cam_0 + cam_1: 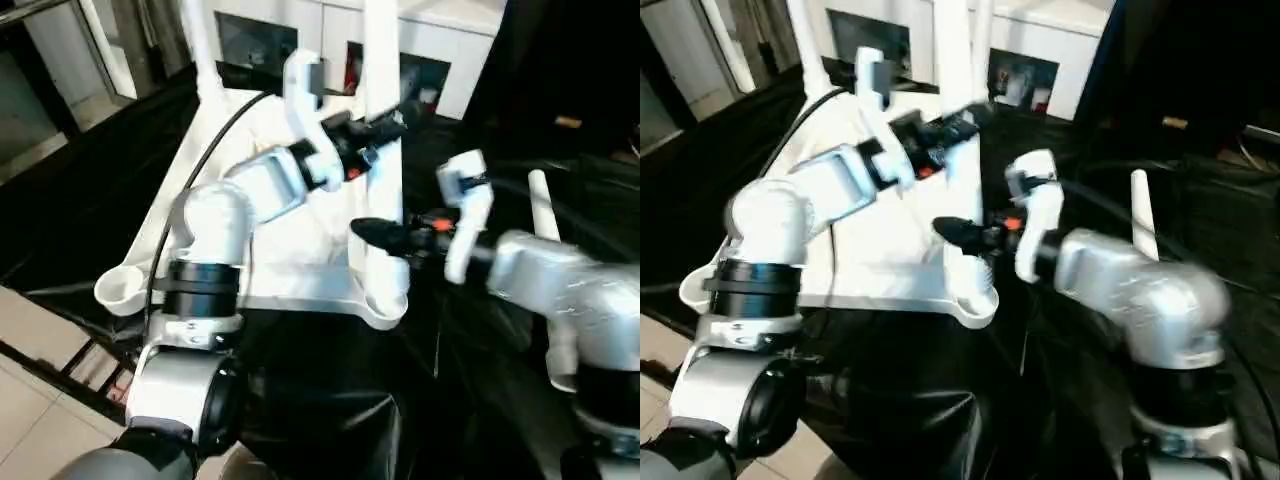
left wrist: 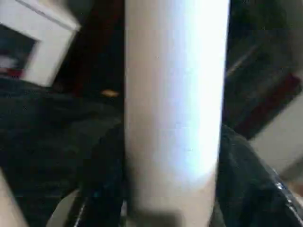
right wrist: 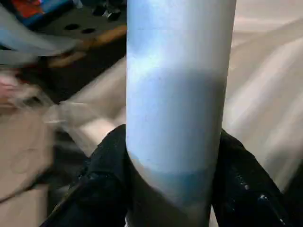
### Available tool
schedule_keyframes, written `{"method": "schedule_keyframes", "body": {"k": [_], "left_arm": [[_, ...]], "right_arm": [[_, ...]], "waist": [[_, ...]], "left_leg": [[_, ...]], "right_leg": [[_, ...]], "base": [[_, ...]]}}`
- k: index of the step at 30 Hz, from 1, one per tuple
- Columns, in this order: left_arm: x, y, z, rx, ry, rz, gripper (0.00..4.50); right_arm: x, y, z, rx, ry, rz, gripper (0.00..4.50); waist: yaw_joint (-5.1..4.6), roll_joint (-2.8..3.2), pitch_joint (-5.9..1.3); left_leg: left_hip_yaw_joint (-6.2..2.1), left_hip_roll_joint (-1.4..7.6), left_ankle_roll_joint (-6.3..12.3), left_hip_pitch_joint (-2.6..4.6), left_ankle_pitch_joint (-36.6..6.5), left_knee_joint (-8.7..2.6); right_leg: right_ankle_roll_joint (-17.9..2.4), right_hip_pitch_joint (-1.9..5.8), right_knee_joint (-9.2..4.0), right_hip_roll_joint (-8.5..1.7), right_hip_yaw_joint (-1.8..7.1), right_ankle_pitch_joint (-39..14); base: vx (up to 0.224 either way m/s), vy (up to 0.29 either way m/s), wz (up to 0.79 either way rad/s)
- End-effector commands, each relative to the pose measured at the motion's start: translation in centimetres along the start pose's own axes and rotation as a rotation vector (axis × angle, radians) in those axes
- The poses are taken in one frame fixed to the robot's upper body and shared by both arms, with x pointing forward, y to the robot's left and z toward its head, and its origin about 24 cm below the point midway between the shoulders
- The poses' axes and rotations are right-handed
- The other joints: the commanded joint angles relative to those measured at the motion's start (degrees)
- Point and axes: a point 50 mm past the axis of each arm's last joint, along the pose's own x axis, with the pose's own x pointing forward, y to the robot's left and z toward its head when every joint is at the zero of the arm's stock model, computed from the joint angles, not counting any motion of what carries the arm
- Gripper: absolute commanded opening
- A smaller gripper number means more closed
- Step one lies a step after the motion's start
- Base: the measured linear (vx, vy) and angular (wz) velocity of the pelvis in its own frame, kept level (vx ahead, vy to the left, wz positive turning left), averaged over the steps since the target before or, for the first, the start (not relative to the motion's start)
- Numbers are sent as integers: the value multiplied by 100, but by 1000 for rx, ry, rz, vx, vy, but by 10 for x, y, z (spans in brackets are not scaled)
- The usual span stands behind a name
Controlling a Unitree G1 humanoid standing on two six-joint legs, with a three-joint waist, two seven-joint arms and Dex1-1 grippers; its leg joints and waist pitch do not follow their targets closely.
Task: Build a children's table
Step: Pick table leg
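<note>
Standing upright in the tabletop (image 1: pixel 270 240) corner socket, the leg (image 1: pixel 381 150) is gripped by both the left tool (image 1: pixel 385 128) and right tool (image 1: pixel 368 232).

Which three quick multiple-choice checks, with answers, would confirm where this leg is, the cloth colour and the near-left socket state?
1. Where does the leg in the right claw stand?
A. Flat on the cloth
B. Near-left corner
C. Near-right corner of the tabletop

2. What colour is the cloth under the tabletop?
A. Black
B. White
C. Red

3. What state is the near-left socket in?
A. Holds a leg
B. Empty
C. Covered by a claw

Answers:
1 C: the leg rises upright from the near-right corner of the tabletop, with the right claw around it.
2 A: the cloth is black.
3 B: the near-left socket is an open cup.
</note>
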Motion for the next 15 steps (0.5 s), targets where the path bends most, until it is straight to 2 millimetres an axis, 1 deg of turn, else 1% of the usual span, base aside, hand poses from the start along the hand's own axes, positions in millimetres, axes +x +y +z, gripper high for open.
{"method": "schedule_keyframes", "body": {"k": [1,2,3,4,5,6,7,8,9,10,11,12,13,14,15], "left_arm": [[4,-6,0,51,-15,64,266],[5,-5,-2,56,-20,84,266],[5,-5,-3,64,-26,114,266],[6,-4,-3,66,-35,142,235],[6,-3,-3,57,-57,168,235],[6,-3,-3,57,-57,168,229],[6,-1,0,42,-87,198,229],[6,0,0,35,-100,210,229],[6,0,1,32,-107,218,224],[5,1,3,23,-128,240,197],[4,3,6,9,-160,268,197],[4,3,6,9,-160,268,194],[4,3,7,1,-166,266,195],[4,2,6,2,-166,261,191],[4,2,6,2,-167,257,185]], "right_arm": [[5,4,1,-46,-31,-51,188],[7,5,0,-52,-34,-63,188],[9,6,-1,-57,-35,-73,188],[11,7,-1,-68,-37,-86,188],[13,7,-2,-74,-40,-96,188],[13,7,-2,-74,-40,-96,188],[14,8,-2,-81,-48,-108,188],[15,8,-2,-85,-52,-113,188],[15,8,-2,-86,-54,-114,188],[15,8,-3,-89,-57,-120,188],[17,9,1,-108,-112,-134,188],[17,9,1,-108,-112,-134,188],[18,9,5,-121,-165,-131,188],[19,10,6,-120,-190,-125,188],[20,11,6,-70,-216,-103,222]], "waist": [[-29,-69,-563],[-28,-63,-558],[-33,-70,-553],[-40,-71,-553],[-36,-50,-557],[-39,-56,-553],[-35,-47,-560],[-38,-51,-558],[-38,-56,-562],[-39,-29,-566],[-30,-18,-574],[-35,-26,-570],[-31,-19,-572],[-35,-25,-565],[-46,-15,-562]], "left_leg": [[-165,266,-325,191,-949,-373],[-165,260,-324,194,-969,-370],[-165,258,-312,186,-1007,-370],[-167,265,-305,193,-1014,-374],[-172,261,-314,192,-1038,-373],[-169,255,-311,192,-1052,-372],[-171,257,-307,194,-1077,-370],[-172,252,-310,185,-1074,-366],[-171,253,-291,193,-1065,-367],[-171,252,-284,193,-1066,-360],[-177,248,-281,186,-1069,-359],[-175,250,-285,176,-1090,-362],[-173,246,-279,181,-1107,-359],[-174,249,-280,179,-1139,-363],[-169,245,-235,178,-1179,-362]], "right_leg": [[-749,245,-396,-385,211,-1091],[-757,234,-399,-382,212,-1090],[-766,242,-405,-380,213,-1070],[-762,238,-407,-375,213,-1060],[-758,243,-401,-369,212,-1044],[-744,237,-412,-366,212,-1047],[-750,245,-406,-370,213,-1034],[-746,241,-409,-365,212,-1013],[-758,238,-405,-363,211,-960],[-772,235,-405,-348,210,-881],[-777,244,-394,-351,209,-820],[-781,245,-401,-359,208,-821],[-796,241,-400,-369,207,-833],[-801,240,-408,-370,207,-863],[-843,225,-408,-367,208,-871]], "base": [[0,0,0],[0,0,0],[0,0,0],[0,0,0],[0,0,0],[0,0,0],[0,0,0],[0,0,0],[0,0,0],[0,0,0],[0,0,0],[0,0,0],[0,0,0],[0,0,0],[0,0,0]]}}
